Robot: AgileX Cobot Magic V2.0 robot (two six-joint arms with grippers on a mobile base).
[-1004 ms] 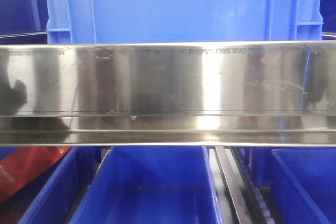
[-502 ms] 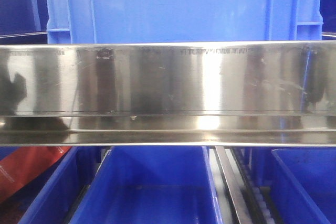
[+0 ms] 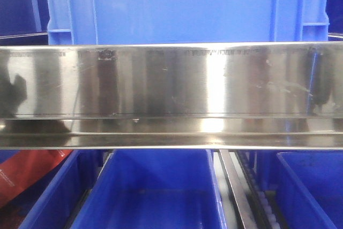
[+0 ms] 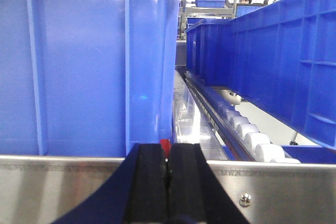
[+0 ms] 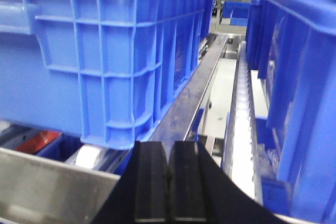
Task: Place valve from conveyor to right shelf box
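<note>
The valve and the conveyor are out of view in every frame. My left gripper [image 4: 167, 153] is closed with a small red thing between its black pads; it sits in front of a steel shelf rail [image 4: 63, 182] and a blue box [image 4: 84, 61]. My right gripper [image 5: 169, 153] is shut and empty, pointing along a gap between a blue shelf box [image 5: 105, 51] on the left and another blue box [image 5: 294, 77] on the right. Neither gripper shows in the front view.
A shiny steel shelf beam [image 3: 171, 95] fills the front view, with a blue crate [image 3: 182, 6] above and blue bins [image 3: 153, 191] below. A red package [image 3: 27, 172] lies at lower left. White roller tracks [image 4: 252, 137] [image 5: 242, 108] run between the boxes.
</note>
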